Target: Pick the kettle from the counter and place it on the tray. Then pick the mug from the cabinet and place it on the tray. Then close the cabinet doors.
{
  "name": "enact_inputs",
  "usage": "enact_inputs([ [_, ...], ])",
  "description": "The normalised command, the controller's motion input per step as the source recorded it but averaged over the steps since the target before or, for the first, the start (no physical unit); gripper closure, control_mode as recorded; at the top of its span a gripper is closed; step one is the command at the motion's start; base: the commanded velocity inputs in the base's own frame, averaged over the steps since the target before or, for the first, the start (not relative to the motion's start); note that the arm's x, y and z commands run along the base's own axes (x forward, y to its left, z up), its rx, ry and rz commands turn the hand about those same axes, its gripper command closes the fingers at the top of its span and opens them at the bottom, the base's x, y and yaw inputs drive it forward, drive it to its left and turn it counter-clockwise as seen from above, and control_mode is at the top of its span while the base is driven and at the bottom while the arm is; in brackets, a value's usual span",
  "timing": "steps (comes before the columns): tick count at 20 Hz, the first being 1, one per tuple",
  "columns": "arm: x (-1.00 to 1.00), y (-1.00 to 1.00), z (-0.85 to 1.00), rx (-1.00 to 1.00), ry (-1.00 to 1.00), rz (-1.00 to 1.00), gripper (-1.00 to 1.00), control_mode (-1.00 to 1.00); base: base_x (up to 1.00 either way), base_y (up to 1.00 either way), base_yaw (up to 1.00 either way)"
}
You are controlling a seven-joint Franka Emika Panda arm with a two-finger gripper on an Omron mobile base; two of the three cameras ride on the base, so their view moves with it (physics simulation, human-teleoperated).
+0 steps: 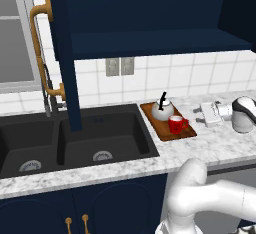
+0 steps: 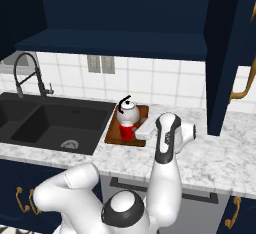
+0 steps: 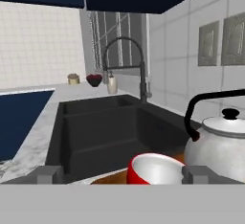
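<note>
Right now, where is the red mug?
The red mug stands on the wooden tray, on the counter just right of the black sink. The kettle is close behind it, toward the tiled wall.

1. Black double sink (image 1: 75,138), two basins, each with a round drain.
2. Black spring-neck faucet (image 2: 22,73) standing behind the sink.
3. Grey double wall outlet (image 1: 119,66) on the white tiled backsplash (image 1: 190,75).
4. Window (image 1: 15,38) at left.
5. Small dark red bowl (image 3: 94,80) and a jar (image 3: 73,78) on the far counter.
</note>
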Motion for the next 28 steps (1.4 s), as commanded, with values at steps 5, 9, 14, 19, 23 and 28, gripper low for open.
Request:
enact_inputs([
  [5,-0.61,0.02,0.29,0.0,0.0,-0.16,-1.0,-1.0,0.0,0.0,0.0],
  [9,-0.07,0.04,0.0,0.0,0.01,0.0,-1.0,-1.0,0.0,0.0,0.0],
  [14,-0.39,-0.03,0.02,0.02,0.0,-0.06,-1.0,-1.0,0.0,0.0,0.0],
  [19,-0.38,-0.34,0.05,0.07,-0.02,-0.13,-1.0,-1.0,0.0,0.0,0.0],
  [23,-0.3,-0.39,0.19,0.03,-0.04,-0.13,-1.0,-1.0,0.0,0.0,0.0],
  [28,-0.19,-0.44,0.29,0.0,-0.09,-0.07,-1.0,-1.0,0.0,0.0,0.0],
])
